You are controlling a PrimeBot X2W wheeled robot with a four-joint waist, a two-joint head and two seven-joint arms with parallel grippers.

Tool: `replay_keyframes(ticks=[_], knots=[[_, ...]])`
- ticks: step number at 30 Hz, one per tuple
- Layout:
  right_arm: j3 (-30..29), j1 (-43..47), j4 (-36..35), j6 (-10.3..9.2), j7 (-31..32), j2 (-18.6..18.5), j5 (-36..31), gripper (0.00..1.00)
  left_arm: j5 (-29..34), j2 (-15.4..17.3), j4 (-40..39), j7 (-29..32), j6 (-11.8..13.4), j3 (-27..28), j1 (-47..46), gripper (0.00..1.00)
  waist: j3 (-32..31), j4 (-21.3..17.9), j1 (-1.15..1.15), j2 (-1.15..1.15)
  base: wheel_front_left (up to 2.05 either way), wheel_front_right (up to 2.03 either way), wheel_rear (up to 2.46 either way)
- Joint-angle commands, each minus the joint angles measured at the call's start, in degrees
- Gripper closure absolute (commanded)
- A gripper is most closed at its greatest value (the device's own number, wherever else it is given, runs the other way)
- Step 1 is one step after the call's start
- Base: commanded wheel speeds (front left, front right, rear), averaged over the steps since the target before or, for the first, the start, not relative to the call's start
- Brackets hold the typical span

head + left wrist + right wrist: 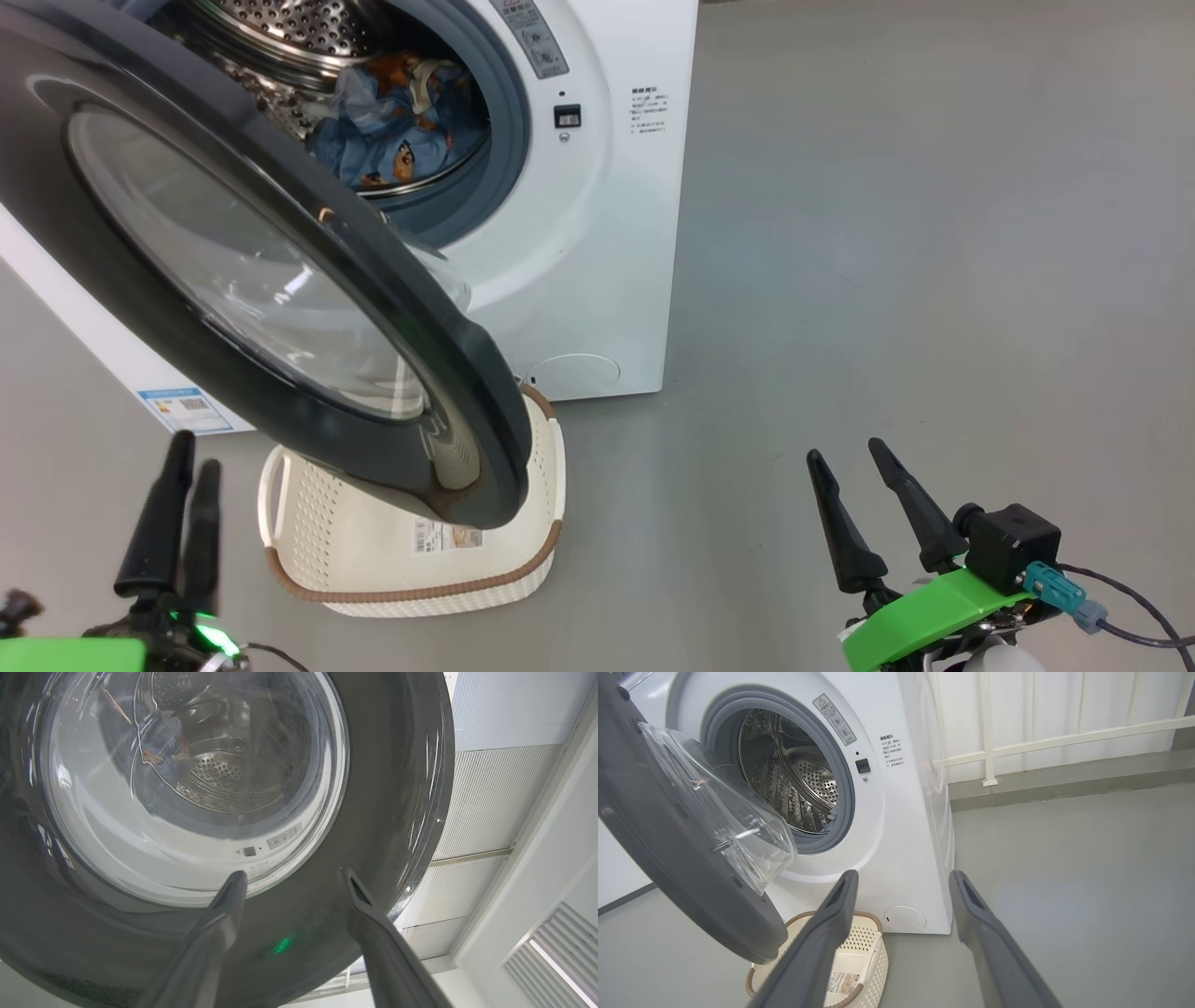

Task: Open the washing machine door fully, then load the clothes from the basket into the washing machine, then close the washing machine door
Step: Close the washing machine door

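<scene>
Dark tapered fingers of the left claw (194, 453) rise at the lower left of the head view, parted and holding nothing. The right claw (845, 450), at the lower right, is likewise spread wide and empty.

Just above and ahead of the left claw hangs the washing machine door (243, 271), partly swung, across the upper left of the frame. In the left wrist view the fingertips point at its glossy black rim below the glass. They are near it, but contact cannot be made out. The right claw stands well apart from the door, over bare floor (887, 280).

The clothes (392, 121) lie inside the drum of the washing machine (597, 233), at top centre, past the door's upper edge. The basket (420, 591), at bottom centre, appears empty. The door's lower edge overlaps it in the picture, and whether they touch cannot be told.

Judged stage: loading is done and the door is not yet closed.

Hazards:
- Fingertips pushing on the curved, glossy rim may skid off.
- A fold of fabric near the gasket could be trapped and prevent latching.
- The basket beneath the door's lower edge may foul its swing.
</scene>
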Motion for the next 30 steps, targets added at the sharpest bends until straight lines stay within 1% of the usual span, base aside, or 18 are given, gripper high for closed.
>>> replay_keyframes(ticks=[1,3,6,8,10,11,13,15,16,17,18,21,24,26,28,30], knots=[[1.43,-0.52,-1.52,0.36,-0.7,0.27,-0.02,0.0,7.24,1.14,-3.34,-3.34,-0.61,1.81,-0.94,0.0,0.0,-0.13,0.0,0.0,0.0,0.0,0.0],[1.37,-0.52,-1.58,0.36,-0.7,0.27,-0.05,0.0,12.19,1.53,-4.16,-6.63,-0.61,1.04,-0.69,0.0,-0.03,-0.18,0.0,0.0,0.0,0.0,0.0],[1.31,-0.5,-1.68,0.36,-0.7,0.27,-0.08,0.0,19.7,3.6,-4.26,-13.4,-0.61,-1.31,-0.17,0.0,-0.04,-0.23,0.0,0.0,0.0,0.0,0.0],[1.3,-0.48,-1.72,0.36,-0.7,0.27,-0.09,0.0,25.72,6.26,-3.22,-19.08,-0.61,-3.75,0.38,0.0,-0.13,-0.31,0.0,0.0,0.0,0.0,0.0],[1.33,-0.4,-1.68,0.36,-0.7,0.27,-0.07,0.0,29.86,8.05,-1.29,-25.57,-0.61,-5.96,0.88,0.0,-0.36,-0.37,0.0,0.0,0.0,0.0,0.0],[1.42,-0.34,-1.63,0.36,-0.7,0.27,-0.04,0.0,32.2,9.47,-0.14,-28.03,-0.61,-7.38,1.11,0.0,-0.52,-0.44,0.0,0.0,0.0,0.0,0.0],[1.59,-0.21,-1.6,0.36,-0.7,0.27,0.0,0.0,36.49,11.45,2.29,-30.87,-0.61,-9.02,1.44,0.0,-0.81,-0.54,0.0,0.0,0.0,0.0,0.0],[1.65,-0.11,-1.63,0.36,-0.7,0.27,-0.04,0.0,41.43,12.83,4.77,-31.71,-0.61,-10.11,1.64,0.0,-1.03,-0.62,0.0,0.0,0.0,0.0,0.0],[1.62,-0.06,-1.66,0.36,-0.7,0.27,-0.09,0.0,43.84,12.82,5.61,-31.85,-0.61,-9.83,1.52,0.0,-1.13,-0.62,0.0,0.0,0.0,0.0,0.0],[1.57,-0.02,-1.69,0.36,-0.7,0.27,-0.14,0.0,46.15,12.21,5.97,-31.89,-0.61,-8.82,1.38,0.0,-1.22,-0.61,0.0,0.0,0.0,0.0,0.0],[1.57,-0.02,-1.69,0.36,-0.7,0.27,-0.14,0.0,46.15,12.21,5.97,-31.89,-0.61,-8.82,1.38,0.0,-1.22,-0.61,0.0,0.0,0.0,0.0,0.0],[1.48,0.12,-1.78,0.36,-0.7,0.27,-0.25,0.0,54.68,10.42,6.29,-31.93,-0.61,-6.06,1.71,0.0,-1.46,-0.68,0.0,0.0,0.0,0.0,0.0],[1.5,0.34,-1.86,0.36,-0.7,0.27,-0.32,0.0,62.79,8.91,6.32,-31.94,-0.61,-4.59,2.44,0.0,-1.6,-0.72,0.0,0.0,0.0,0.0,0.0],[1.53,0.45,-1.87,0.36,-0.7,0.27,-0.37,0.0,67.39,8.45,6.27,-31.94,-0.61,-4.57,2.93,0.0,-1.68,-0.75,0.0,0.0,0.0,0.0,0.0],[1.56,0.52,-1.9,0.36,-0.7,0.27,-0.4,0.0,72.78,8.82,5.93,-31.94,-0.61,-4.97,3.43,0.0,-1.7,-0.76,0.0,0.0,0.0,0.0,0.0],[1.55,0.54,-1.93,0.36,-0.7,0.27,-0.42,0.0,75.65,8.01,5.79,-31.95,-0.61,-4.74,3.92,0.0,-1.71,-0.72,0.0,0.0,0.0,0.0,0.0]])
